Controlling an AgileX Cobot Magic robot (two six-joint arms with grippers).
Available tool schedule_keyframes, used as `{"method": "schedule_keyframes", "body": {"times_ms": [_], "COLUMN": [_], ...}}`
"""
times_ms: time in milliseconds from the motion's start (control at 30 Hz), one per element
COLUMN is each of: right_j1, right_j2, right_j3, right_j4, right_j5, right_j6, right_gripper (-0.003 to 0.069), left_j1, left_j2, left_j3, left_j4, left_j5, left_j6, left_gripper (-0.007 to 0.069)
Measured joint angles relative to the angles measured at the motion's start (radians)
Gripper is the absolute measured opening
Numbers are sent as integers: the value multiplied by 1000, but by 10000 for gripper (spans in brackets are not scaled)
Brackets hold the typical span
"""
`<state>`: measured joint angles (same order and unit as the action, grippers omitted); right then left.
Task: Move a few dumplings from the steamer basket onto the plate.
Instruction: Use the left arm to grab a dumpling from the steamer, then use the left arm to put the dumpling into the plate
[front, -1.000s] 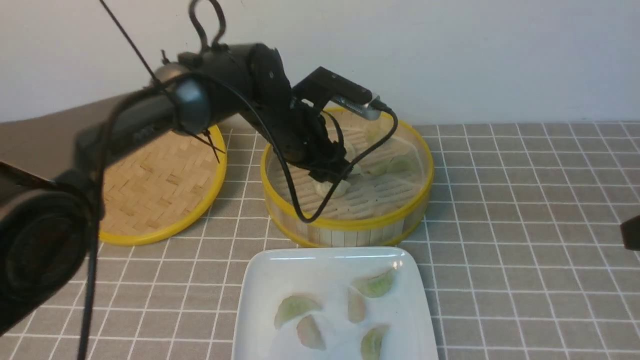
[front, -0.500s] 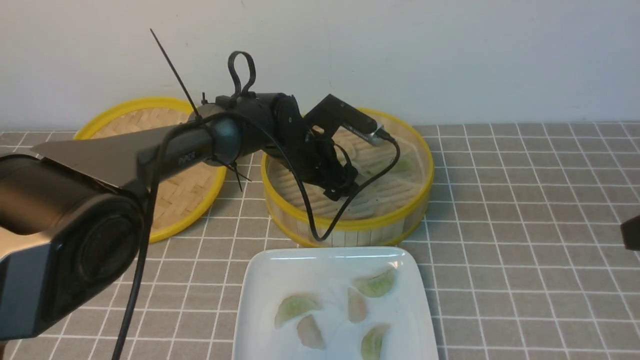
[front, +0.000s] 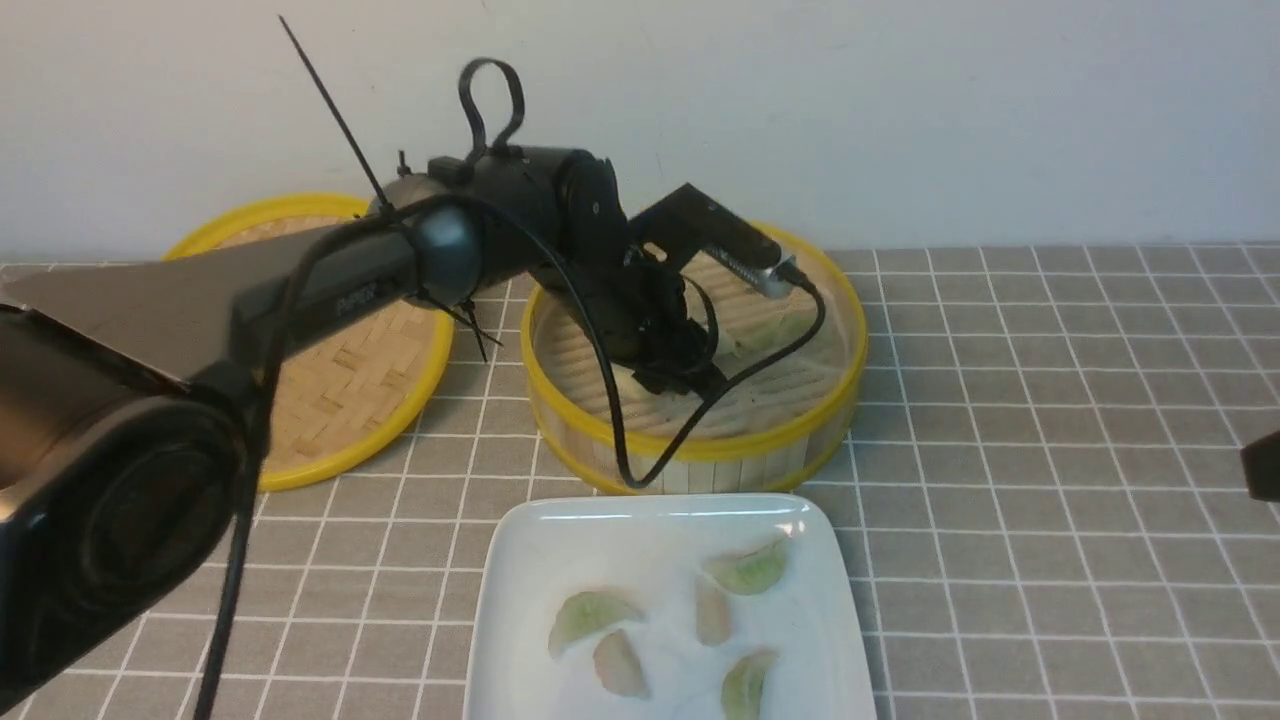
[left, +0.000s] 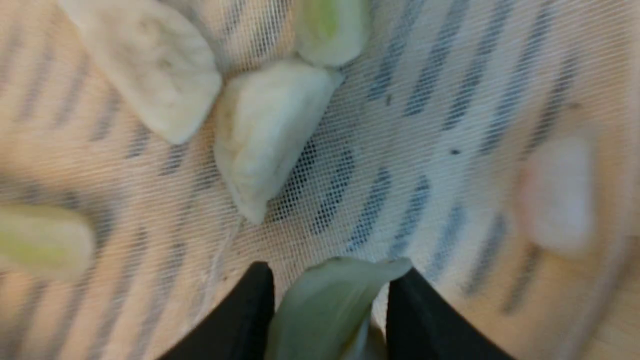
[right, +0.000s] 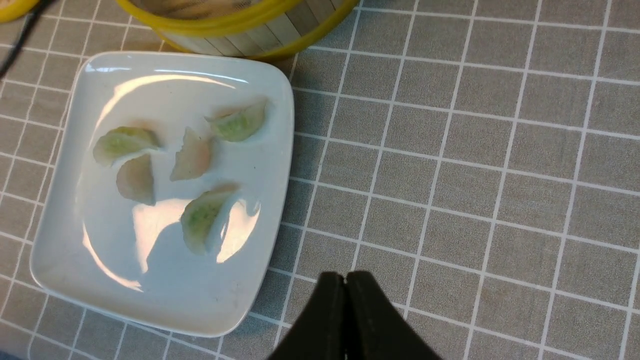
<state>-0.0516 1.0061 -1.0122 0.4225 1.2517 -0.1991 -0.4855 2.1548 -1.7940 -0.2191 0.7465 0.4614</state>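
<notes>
One green dumpling (left: 320, 310) in the grip of the left tool (left: 330, 274), inside the steamer basket (front: 745, 442)

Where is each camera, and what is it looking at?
Front: between the arms, facing forward at steamer, lid and plate; left arm shows.
Left wrist: inside the steamer, facing its floor; left end effector pinches a dumpling.
Right wrist: above the table, facing down; shut right end effector shows.
Front and right wrist share the plate.

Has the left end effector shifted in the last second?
Yes: the left end effector moved slightly down, into the steamer basket.
</notes>
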Motion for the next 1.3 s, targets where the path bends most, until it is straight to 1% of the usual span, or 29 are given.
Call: {"method": "schedule_keyframes", "body": {"times_ms": [100, 233, 267, 367, 400, 433, 467, 667, 867, 1200, 1233, 1300], "right_j1": [0, 0, 0, 0, 0, 0, 0, 0, 0, 0, 0, 0], "right_j2": [0, 0, 0, 0, 0, 0, 0, 0, 0, 0, 0, 0], "right_j3": [0, 0, 0, 0, 0, 0, 0, 0, 0, 0, 0, 0], "right_j4": [0, 2, 11, 29, 31, 34, 35, 52, 73, 78, 79, 79], "right_j5": [0, 0, 0, 0, 0, 0, 0, 0, 0, 0, 0, 0], "right_j6": [0, 0, 0, 0, 0, 0, 0, 0, -20, -22, -22, -22], "right_gripper": [-15, -15, -15, -15, -15, -15, -15, -15, -15, -15, -15, -15], "left_j1": [0, 0, 0, 0, 0, 0, 0, 0, 0, 0, 0, 0], "left_j2": [-85, -196, -241, -298, -298, -313, -315, -308, -234, -83, -77, -70], "left_j3": [0, 0, 0, -3, -3, -3, -3, 74, 165, 174, 174, 174], "left_j4": [2, 2, 2, -7, -7, -24, -40, -136, -161, -187, -187, -186], "left_j5": [62, 183, 254, 396, 405, 460, 475, 481, 481, 473, 473, 472], "left_j6": [-1, -2, -14, -46, -49, -69, -79, -106, -107, -90, -87, -86], "left_gripper": [261, 261, 261, 261, 261, 261, 261, 261, 261, 261, 264, 313]}}
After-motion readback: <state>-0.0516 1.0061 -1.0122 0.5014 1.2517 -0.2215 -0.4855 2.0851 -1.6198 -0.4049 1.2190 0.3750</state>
